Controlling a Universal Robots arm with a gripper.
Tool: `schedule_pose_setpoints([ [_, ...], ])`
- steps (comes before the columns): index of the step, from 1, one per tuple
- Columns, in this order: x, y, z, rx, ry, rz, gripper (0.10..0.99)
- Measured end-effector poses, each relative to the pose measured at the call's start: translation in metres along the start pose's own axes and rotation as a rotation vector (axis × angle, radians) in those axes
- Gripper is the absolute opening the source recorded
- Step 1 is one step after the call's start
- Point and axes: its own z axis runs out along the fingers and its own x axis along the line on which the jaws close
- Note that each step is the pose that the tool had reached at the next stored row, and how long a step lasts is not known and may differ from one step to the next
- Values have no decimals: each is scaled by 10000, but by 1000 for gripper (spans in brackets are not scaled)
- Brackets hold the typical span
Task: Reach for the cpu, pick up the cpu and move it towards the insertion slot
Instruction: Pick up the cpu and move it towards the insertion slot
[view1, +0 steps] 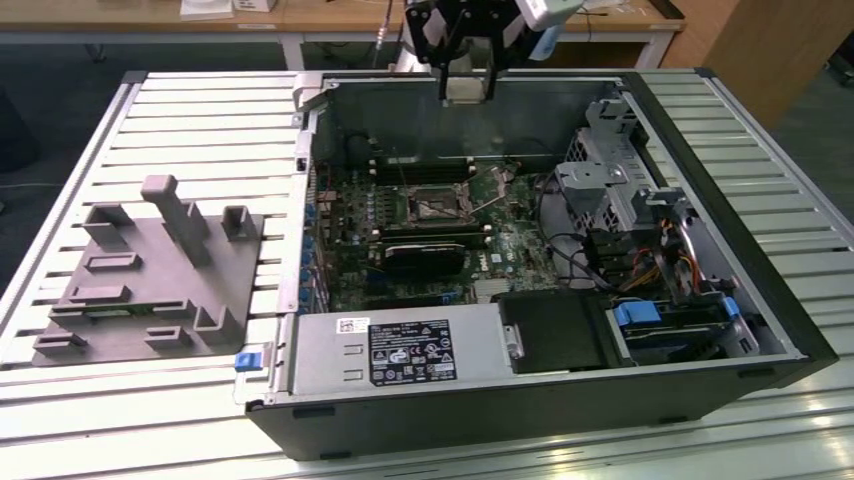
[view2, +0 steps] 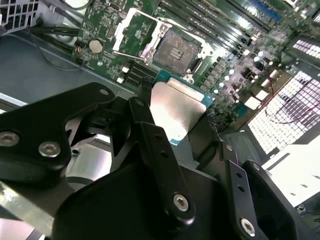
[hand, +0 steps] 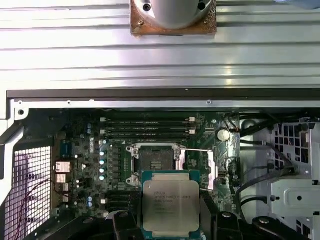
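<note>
My gripper (view1: 466, 80) hangs above the far wall of the open computer case (view1: 747, 300), shut on the cpu (view1: 465, 90), a flat square chip with a shiny silver top. In both wrist views the cpu (hand: 171, 202) (view2: 177, 107) sits between the black fingers (view2: 150, 135), lifted off the board. The insertion slot (view1: 434, 205) lies on the motherboard below and nearer the exterior camera. Its silvery frame is swung open around a dark centre (hand: 152, 159) (view2: 176, 49). In the first wrist view the chip's edge overlaps the socket's rim.
A grey fixture plate (view1: 134, 290) with upright posts lies on the slatted table (view1: 200, 130) at the exterior view's left. Inside the case are long memory slots (hand: 147, 127), a black ribbed block (view1: 427, 255), a power supply (view1: 400, 350) and a drive cage (view1: 627, 190) with cables.
</note>
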Motion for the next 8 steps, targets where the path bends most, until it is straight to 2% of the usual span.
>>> schedule_pose_setpoints([
  [8,0,4,2,0,1,-2,541],
])
